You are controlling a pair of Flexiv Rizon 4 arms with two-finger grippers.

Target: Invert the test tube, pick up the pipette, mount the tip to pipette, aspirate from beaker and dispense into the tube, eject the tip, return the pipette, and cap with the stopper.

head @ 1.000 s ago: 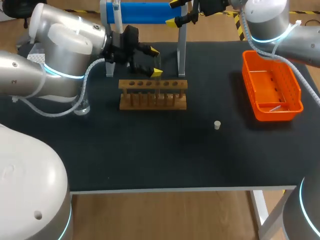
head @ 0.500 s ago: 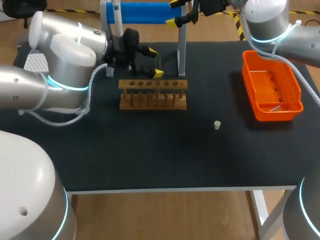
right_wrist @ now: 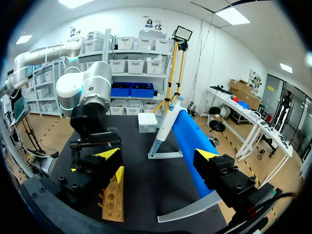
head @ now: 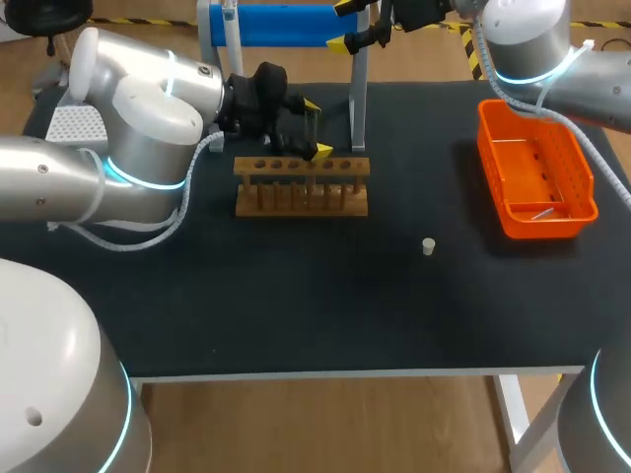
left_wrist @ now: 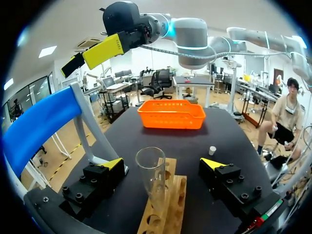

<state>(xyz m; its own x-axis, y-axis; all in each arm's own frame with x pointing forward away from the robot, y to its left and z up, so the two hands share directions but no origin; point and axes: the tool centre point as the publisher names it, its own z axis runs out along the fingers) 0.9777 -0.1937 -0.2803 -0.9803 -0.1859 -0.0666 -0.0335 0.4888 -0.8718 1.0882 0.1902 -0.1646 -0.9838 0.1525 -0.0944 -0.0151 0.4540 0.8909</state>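
Note:
A clear glass test tube (left_wrist: 151,171) stands mouth-up in the wooden rack (left_wrist: 168,209), toward the rack's right end (head: 302,185). My left gripper (left_wrist: 162,165) is open and straddles the tube, with a gap on each side; the head view shows it (head: 315,127) just behind the rack. My right gripper (right_wrist: 158,155) is open and empty, high over the table's back edge (head: 343,26). Ahead of it the white pipette (right_wrist: 167,122) hangs on the blue stand (right_wrist: 191,142). The small white stopper (head: 429,246) lies on the black mat right of the rack.
An orange basket (head: 537,182) sits at the table's right side. A white tip box (head: 72,123) stands at the far left behind my left arm. The blue pipette stand (head: 286,25) spans the back edge.
My left arm has shifted slightly and its gripper has edged to either side of the tube. Its elbow now hides the clear beaker seen earlier. The right arm has not moved.

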